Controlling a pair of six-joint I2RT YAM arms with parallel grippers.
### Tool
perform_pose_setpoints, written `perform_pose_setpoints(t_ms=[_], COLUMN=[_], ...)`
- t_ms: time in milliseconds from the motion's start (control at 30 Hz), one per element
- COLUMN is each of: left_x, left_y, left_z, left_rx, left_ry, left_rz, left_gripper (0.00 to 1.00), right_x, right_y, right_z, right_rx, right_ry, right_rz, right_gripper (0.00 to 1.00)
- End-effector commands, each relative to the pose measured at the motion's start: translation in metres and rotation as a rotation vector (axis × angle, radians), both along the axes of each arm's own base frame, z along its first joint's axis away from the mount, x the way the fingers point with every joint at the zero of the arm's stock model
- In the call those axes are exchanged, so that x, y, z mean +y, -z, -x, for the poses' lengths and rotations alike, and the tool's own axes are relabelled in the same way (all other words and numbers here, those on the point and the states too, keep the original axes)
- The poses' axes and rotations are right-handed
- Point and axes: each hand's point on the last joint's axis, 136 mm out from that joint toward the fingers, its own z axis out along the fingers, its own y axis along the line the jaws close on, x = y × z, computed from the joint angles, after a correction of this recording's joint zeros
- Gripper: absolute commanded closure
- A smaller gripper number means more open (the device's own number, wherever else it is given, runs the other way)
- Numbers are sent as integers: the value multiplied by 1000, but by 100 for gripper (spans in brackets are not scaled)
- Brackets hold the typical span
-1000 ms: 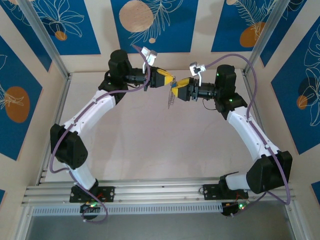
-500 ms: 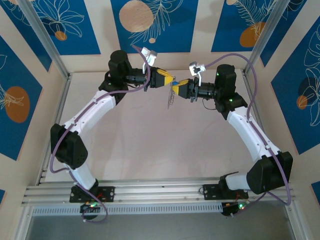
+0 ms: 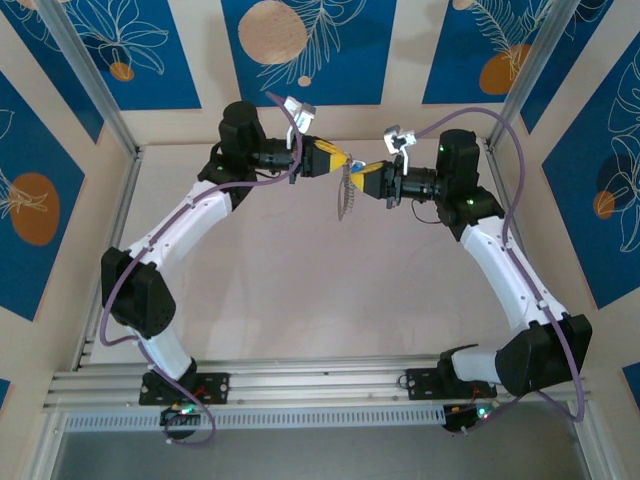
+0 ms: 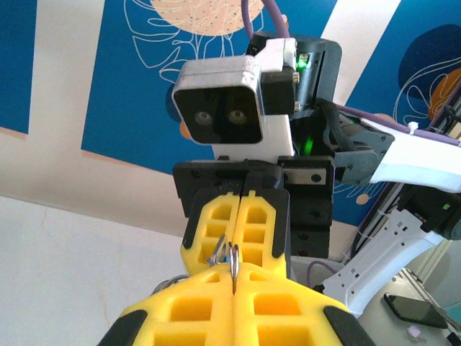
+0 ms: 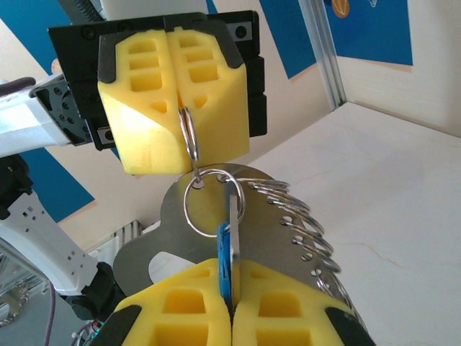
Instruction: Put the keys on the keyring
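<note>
The left gripper (image 5: pixel 180 108) holds the keyring (image 5: pixel 173 205) by its top ring, jaws clamped on it, in the air above the far part of the counter (image 3: pixel 300 300). The right gripper (image 3: pixel 360 172) faces it tip to tip, jaws clamped on the blue key (image 5: pixel 225 256). The key's blade lies against the keyring; I cannot tell if it is threaded.

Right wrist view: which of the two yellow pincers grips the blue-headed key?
The right pincer, at the bottom edge, clamps the key by its blue head; the left pincer, opposite, pinches only a small metal ring.
</note>
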Motion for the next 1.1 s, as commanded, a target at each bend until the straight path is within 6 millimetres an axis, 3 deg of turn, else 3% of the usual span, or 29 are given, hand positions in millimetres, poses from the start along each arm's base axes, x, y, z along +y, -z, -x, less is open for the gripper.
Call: perform_pose_setpoints(t_ms=[0,467,700,1067], left_x=[4,3,1,0], left_y=[-17,-18,-18,-18], left_z=[11,14,16,14], left_rx=[-64,-63,-65,-65], left_ry=[-2,8,18,5], left_rz=[20,20,22,21], left_gripper=[100,100,100,100], right_x=[-9,-8,3,-9], right_y=[-15,-38,-31,-25], right_z=[2,-2,-1,-7], right_rx=[-38,-74,-60,-47], right_ry=[29,7,-23,26], right_rz=[19,29,50,58], right_gripper=[100,100,100,100])
